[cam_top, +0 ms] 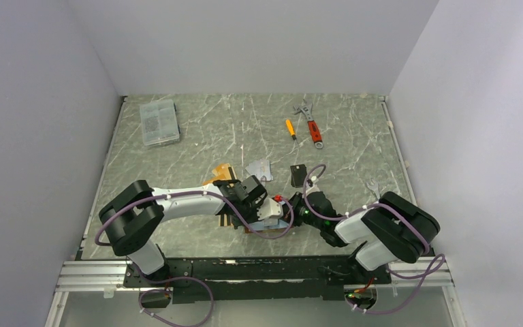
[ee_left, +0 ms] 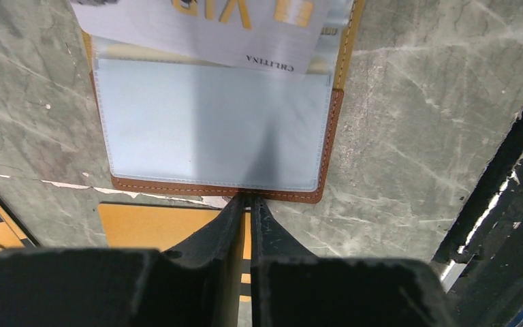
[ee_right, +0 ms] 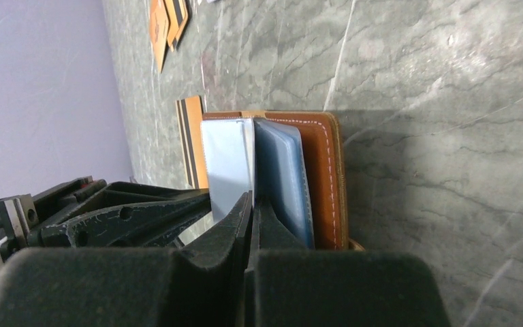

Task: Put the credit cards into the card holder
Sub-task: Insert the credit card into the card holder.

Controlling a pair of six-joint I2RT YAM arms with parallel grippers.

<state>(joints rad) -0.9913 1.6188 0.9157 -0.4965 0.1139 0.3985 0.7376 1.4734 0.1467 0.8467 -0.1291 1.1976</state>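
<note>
As it lies open at the near centre of the surface, the card holder runs its long axis left-right between the arms | silver card askew across its middle | left gripper closed, tips at holder's left edge | right gripper closed, tips against clear sleeves

You're looking at one card holder, at least three silver-grey cards, one sticking into it and the others lying farther off, at least four orange-gold cards, two lying near and the rest farther, plus one wrench, one screwdriver and one clear box.
</note>
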